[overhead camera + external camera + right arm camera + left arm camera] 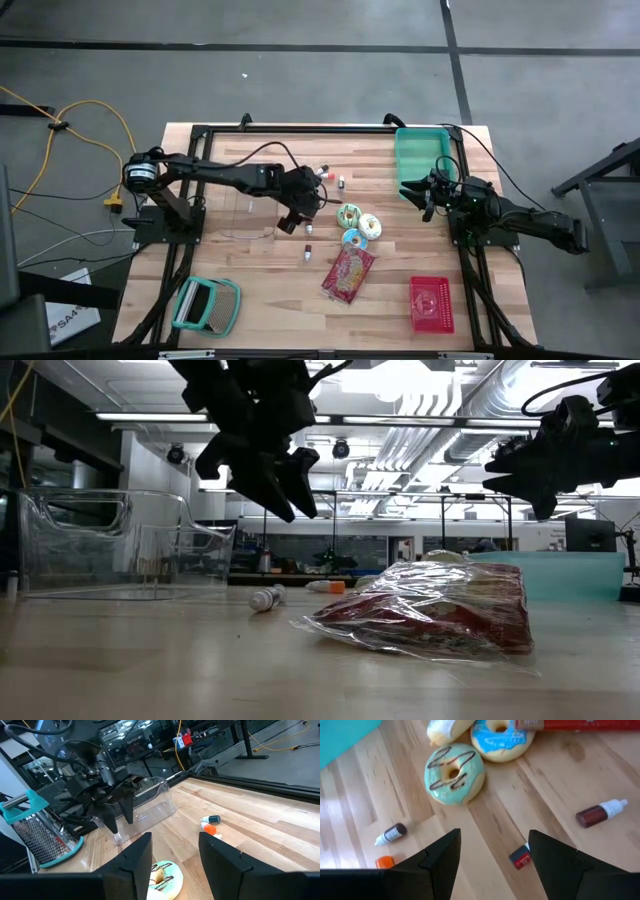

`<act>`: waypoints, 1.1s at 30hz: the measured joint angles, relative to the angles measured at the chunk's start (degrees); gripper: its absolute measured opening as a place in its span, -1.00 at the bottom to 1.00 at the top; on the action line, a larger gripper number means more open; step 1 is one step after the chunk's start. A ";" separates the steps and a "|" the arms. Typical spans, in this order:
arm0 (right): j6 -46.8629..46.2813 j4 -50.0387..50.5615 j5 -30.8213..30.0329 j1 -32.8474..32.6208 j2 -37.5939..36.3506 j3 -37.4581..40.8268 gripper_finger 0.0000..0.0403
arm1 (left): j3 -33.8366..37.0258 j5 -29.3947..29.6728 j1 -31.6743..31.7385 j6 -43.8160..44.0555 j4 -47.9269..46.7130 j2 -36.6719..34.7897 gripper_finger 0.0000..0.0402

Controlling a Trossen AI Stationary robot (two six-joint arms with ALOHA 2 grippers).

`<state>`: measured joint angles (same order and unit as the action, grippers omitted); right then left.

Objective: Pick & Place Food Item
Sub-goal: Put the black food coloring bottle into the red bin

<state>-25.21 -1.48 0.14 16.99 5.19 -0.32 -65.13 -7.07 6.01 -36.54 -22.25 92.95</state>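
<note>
Three donuts lie flat in a cluster on the wooden table: a teal one with dark drizzle (349, 213) (454, 774), a blue-frosted one (502, 737) and a pale one (369, 226). A clear bag of red food (349, 273) (430, 610) lies just nearer than them. My left gripper (292, 218) (492, 837) hangs open above the table, left of the donuts, its fingers slanting down and holding nothing. My right gripper (420, 192) (175, 840) waits open at the right, beside the teal bin (422, 155).
Small bottles (601, 813) (391, 834) (307, 255) are scattered around my left gripper. A clear plastic container (120, 545) stands left of it. A teal-framed grater (207, 305) lies at the near left, a red box (432, 303) at the near right.
</note>
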 joint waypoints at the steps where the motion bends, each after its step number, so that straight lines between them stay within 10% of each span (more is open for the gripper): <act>1: 0.00 0.00 0.00 0.00 0.00 0.00 -0.25 | -0.06 0.32 -0.30 0.29 -0.02 0.00 0.12; 33: 0.00 0.00 0.02 0.00 0.02 0.00 -0.25 | -8.75 5.09 -2.90 9.12 -10.45 4.52 0.12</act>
<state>-25.21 -1.47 0.16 16.99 5.21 -0.32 -73.88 -1.97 3.11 -27.42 -32.70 97.46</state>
